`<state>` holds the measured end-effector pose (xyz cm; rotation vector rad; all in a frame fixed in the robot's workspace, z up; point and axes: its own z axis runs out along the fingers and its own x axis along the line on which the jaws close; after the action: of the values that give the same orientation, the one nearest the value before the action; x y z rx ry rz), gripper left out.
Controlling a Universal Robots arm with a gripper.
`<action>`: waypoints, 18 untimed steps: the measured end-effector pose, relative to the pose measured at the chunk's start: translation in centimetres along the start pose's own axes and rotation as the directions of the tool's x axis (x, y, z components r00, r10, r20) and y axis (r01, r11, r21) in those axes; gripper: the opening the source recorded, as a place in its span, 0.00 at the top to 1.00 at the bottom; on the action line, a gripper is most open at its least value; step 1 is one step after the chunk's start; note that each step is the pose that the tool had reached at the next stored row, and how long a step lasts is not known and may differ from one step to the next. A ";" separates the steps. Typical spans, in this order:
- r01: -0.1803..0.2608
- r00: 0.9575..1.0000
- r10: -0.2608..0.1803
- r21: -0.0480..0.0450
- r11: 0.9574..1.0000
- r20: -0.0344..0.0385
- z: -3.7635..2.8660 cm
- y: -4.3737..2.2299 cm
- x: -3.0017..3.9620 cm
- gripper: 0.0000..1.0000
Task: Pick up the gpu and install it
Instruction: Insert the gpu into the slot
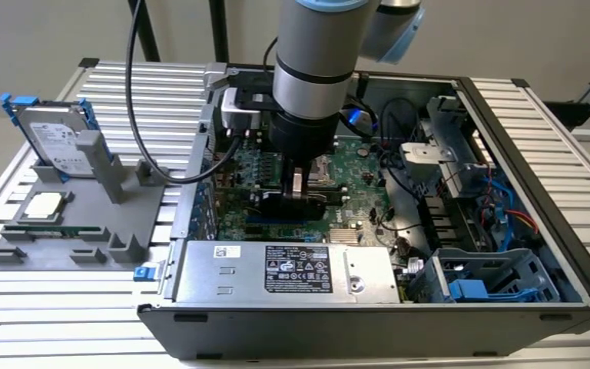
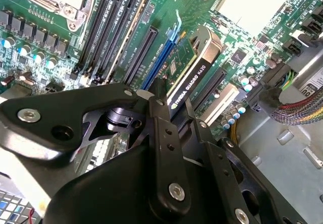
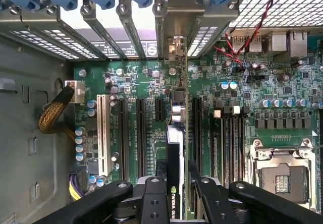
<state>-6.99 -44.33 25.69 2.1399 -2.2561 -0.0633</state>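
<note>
Gpu (image 2: 189, 80) on edge inside pc case (image 1: 541, 177), over motherboard (image 3: 146, 82) slots, clamped by end effector (image 3: 175, 191). Risk: slight misalignment w/ slot or rear bracket opening → card jams, connector damage.

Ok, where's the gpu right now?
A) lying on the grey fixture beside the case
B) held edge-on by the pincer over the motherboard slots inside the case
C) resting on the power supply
B: in both wrist views the pincer grips the gpu edge-on above the motherboard slots, inside the open case.
</note>
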 end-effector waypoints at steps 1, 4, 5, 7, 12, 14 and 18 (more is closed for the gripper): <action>0.000 1.000 0.000 0.000 1.000 0.000 0.01 0.00 0.00 1.00; 0.000 1.000 0.000 0.000 1.000 0.000 0.02 -0.01 -0.02 1.00; 0.000 1.000 0.000 0.000 1.000 0.000 0.03 -0.01 -0.02 1.00; 0.000 1.000 0.000 0.000 1.000 0.000 -0.01 0.00 -0.04 1.00; 0.000 1.000 0.000 0.000 1.000 -0.002 0.09 0.03 -0.21 1.00; 0.000 1.000 0.000 0.000 1.000 -0.004 0.20 0.03 -0.35 1.00; 0.000 1.000 0.000 0.000 1.000 -0.005 0.32 0.05 -0.58 1.00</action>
<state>-7.02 -43.74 25.38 2.1383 -2.2533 -0.0577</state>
